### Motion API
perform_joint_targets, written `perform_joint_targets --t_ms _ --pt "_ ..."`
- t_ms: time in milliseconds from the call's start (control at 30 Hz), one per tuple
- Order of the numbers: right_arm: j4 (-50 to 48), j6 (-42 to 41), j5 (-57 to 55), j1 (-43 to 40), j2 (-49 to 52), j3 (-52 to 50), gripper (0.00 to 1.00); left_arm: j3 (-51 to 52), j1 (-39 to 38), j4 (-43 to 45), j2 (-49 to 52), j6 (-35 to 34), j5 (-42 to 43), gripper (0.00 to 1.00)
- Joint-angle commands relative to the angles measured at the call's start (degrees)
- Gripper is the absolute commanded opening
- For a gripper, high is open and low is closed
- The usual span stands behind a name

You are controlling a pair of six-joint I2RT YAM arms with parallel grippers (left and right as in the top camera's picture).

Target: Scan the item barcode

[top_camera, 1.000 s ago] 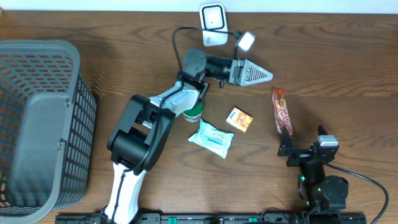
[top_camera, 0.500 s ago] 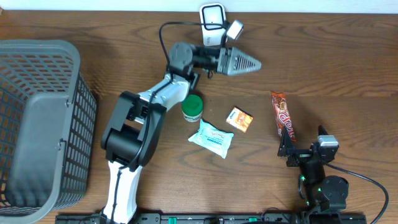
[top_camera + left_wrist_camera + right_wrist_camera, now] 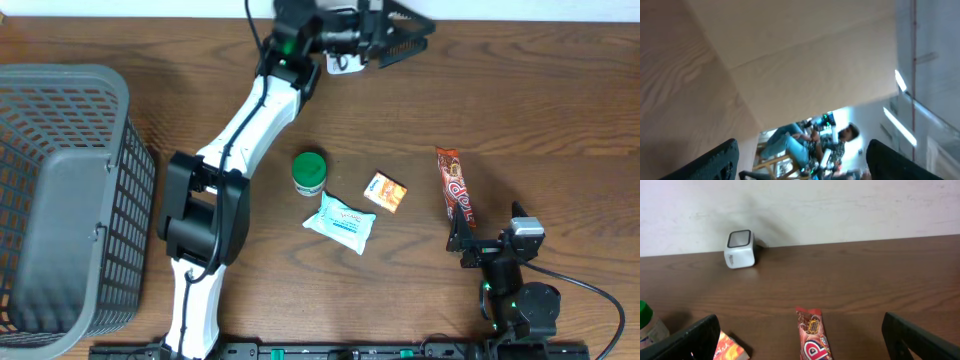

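The white barcode scanner [image 3: 740, 249] stands at the table's far edge, and from overhead the scanner [image 3: 342, 64] is mostly hidden under my left arm. My left gripper [image 3: 418, 30] is open and empty at the far edge, past the scanner. The left wrist view shows only wall and room between its dark fingers [image 3: 715, 161]. The items lie mid-table: a green-capped bottle [image 3: 310, 172], an orange box [image 3: 385, 192], a white packet [image 3: 340, 220] and a red candy bar [image 3: 453, 185]. My right gripper [image 3: 487, 238] is open just short of the candy bar [image 3: 812, 335], nothing between its fingers.
A large grey mesh basket [image 3: 60, 200] fills the left side of the table. The left arm [image 3: 250, 110] stretches diagonally from the front edge to the back. A pale wall [image 3: 840, 205] rises directly behind the scanner.
My left gripper has swung from beyond the orange box, past the scanner, to the far edge, and its jaws have opened. The right arm and the items have not moved.
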State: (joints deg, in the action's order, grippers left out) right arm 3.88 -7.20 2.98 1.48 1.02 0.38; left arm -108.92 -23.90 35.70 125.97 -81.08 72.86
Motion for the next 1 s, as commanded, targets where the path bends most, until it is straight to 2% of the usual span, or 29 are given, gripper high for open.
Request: perform_joint_targets --t_ms 0,67,167,200,300,467,567,733,867,967 --pt "0.2 -0.5 -0.1 0.3 -0.2 -0.1 0.99 -4.8 -1.0 -15.3 -0.7 14.1 -8.2 0.82" --pt "0.2 -0.5 -0.1 0.3 -0.2 -0.1 0.99 -7.6 -1.7 -34.9 -0.7 25.8 -18.0 0.82" --pt "0.2 -0.5 -0.1 0.3 -0.2 -0.1 0.99 -11.0 -3.3 -57.2 -0.7 39.3 -36.3 0.82" --pt "0.2 -0.5 -0.1 0.3 -0.2 -0.1 0.99 -11.6 -4.3 -62.4 -0.7 44.1 -42.8 0.82" --pt "0.2 -0.5 -0.1 0.3 -0.2 -0.1 0.99 -12.1 -7.2 -70.8 -1.4 57.7 -54.9 0.82" --pt "0.2 -0.4 -0.2 0.3 -0.2 -0.1 0.99 -12.1 -10.9 -78.4 -5.5 70.9 -81.7 0.82" --pt "0.2 -0.5 -0.1 0.3 -0.2 -0.1 0.99 -12.1 -11.8 -79.0 -10.2 78.0 -90.9 0.82" --pt "-0.6 -0.4 0.1 0.3 -0.3 -0.1 0.99 -12.1 -11.6 -79.9 -20.9 84.4 -94.0 0.82" --pt "-0.7 -0.5 -4.7 0.3 -0.2 -0.1 0.99 -12.1 -11.5 -82.3 -29.2 86.8 -97.0 0.82" --pt "-3.8 -0.8 -3.8 0.3 -0.3 0.1 0.99 -12.1 -11.5 -82.9 -35.1 87.5 -99.7 0.82"
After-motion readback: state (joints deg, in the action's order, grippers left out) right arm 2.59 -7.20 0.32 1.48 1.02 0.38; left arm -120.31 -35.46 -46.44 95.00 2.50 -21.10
